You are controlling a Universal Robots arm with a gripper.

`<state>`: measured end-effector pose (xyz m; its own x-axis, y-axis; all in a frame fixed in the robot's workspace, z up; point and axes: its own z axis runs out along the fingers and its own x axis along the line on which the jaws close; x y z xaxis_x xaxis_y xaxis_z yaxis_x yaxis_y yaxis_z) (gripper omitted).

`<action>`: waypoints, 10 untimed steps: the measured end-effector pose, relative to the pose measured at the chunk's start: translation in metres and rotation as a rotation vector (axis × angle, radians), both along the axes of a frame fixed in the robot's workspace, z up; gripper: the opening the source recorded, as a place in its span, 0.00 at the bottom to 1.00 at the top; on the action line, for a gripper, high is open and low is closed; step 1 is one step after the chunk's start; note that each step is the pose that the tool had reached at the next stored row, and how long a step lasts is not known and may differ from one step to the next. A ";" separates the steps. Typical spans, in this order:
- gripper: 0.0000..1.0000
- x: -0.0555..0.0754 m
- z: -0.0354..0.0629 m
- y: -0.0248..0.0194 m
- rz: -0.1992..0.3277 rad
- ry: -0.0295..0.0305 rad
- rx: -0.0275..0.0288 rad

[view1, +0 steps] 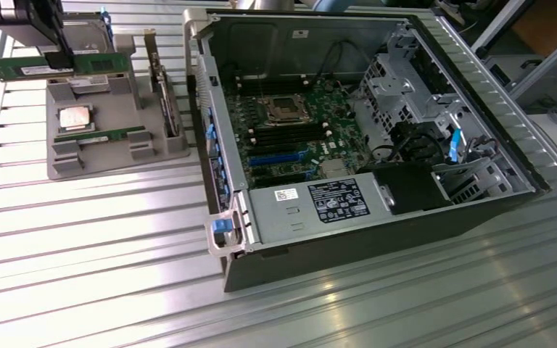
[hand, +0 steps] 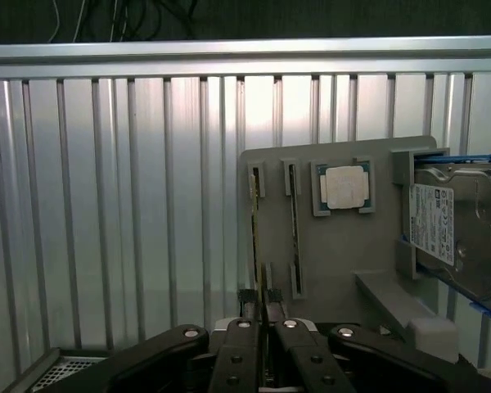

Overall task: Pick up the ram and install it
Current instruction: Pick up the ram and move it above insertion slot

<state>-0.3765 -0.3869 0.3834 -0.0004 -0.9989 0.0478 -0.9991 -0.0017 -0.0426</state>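
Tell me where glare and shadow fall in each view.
Exterior view: glare whitens the ribbed table around the grey holder, the computer case interior lies in shadow, and the end effector, shut on the ram, is dim. Wrist view: bright streaks on the table slats beyond the holder; the end effector is dark.

Black tool (hand: 259,299) w/ jointed linkage arms, round silver pivot screws, two narrow fingers (hand: 247,308)
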 end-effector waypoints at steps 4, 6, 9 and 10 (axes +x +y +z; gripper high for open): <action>0.13 0.000 0.0043 0.0000 0.000 -0.0001 0.0001; 0.13 0.000 0.0048 0.0000 0.000 -0.0002 0.0002; 0.13 0.000 0.0050 0.0000 0.000 0.0000 0.0000; 0.13 0.000 0.0050 0.0000 0.000 -0.0001 0.0000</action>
<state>-0.3765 -0.3869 0.3884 -0.0004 -0.9989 0.0478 -0.9991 -0.0017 -0.0427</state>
